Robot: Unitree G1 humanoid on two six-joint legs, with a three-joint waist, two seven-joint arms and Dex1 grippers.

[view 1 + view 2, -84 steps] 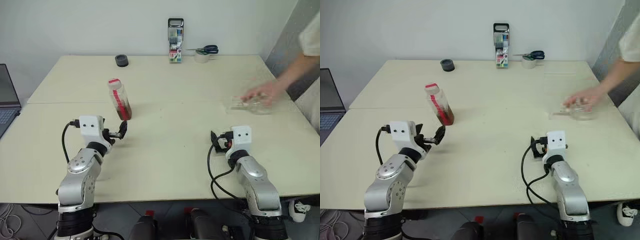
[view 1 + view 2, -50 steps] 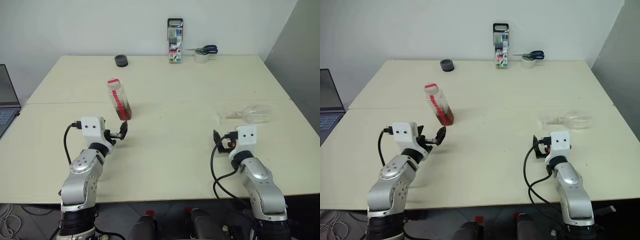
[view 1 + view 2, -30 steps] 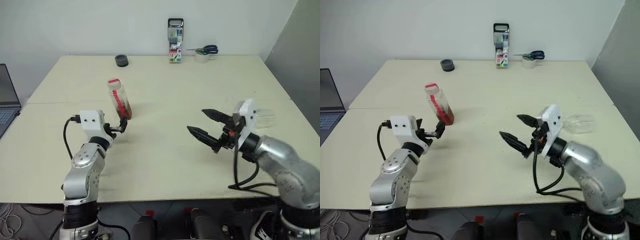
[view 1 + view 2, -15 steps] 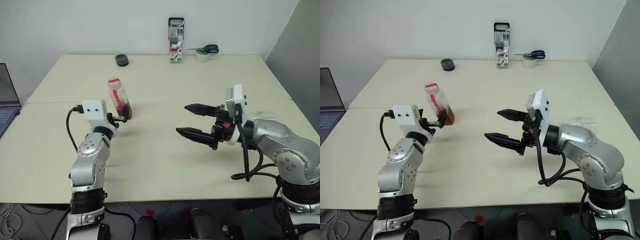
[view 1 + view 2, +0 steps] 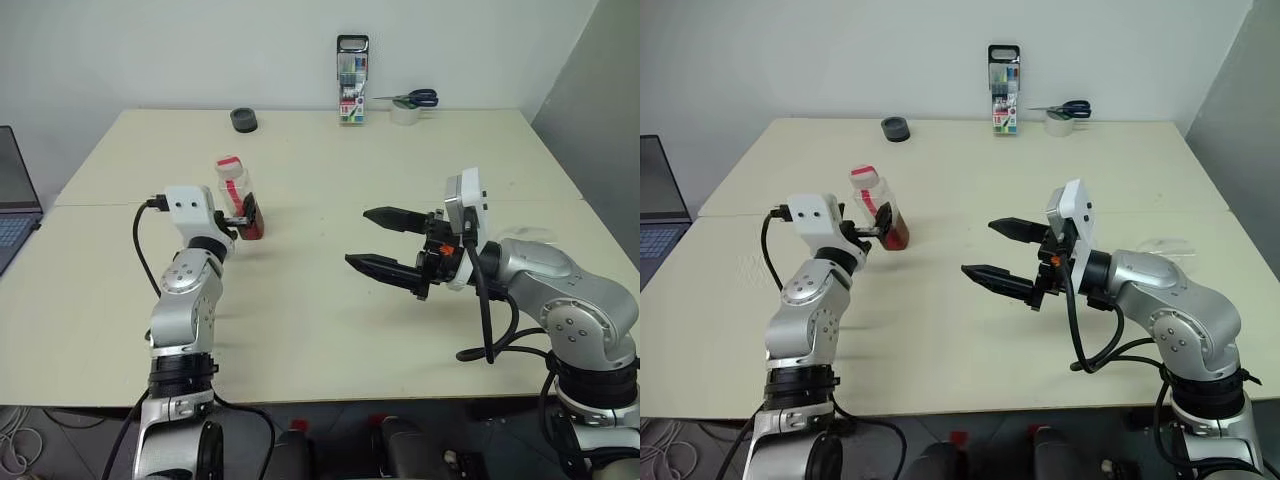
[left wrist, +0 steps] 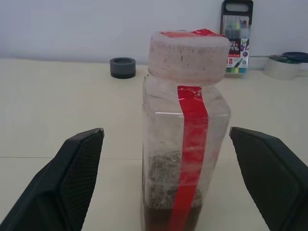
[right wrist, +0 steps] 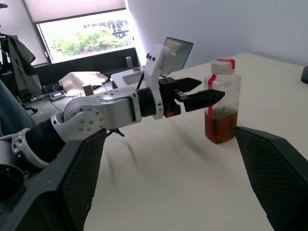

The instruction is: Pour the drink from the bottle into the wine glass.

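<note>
The person's hand that was by the glass (image 5: 528,234) has gone, and the glass now lies on its side. The left gripper (image 5: 243,214) has moved forward, so its open fingers now sit just short of the bottle (image 5: 238,198). The right gripper (image 5: 390,243) has lifted off the table and swung to point left, fingers wide apart.

Both head eyes look forward and down over the cream desk (image 5: 330,330). The left wrist camera sits close to the clear red-capped plastic bottle (image 6: 185,130); the right wrist camera faces it from farther off.
</note>
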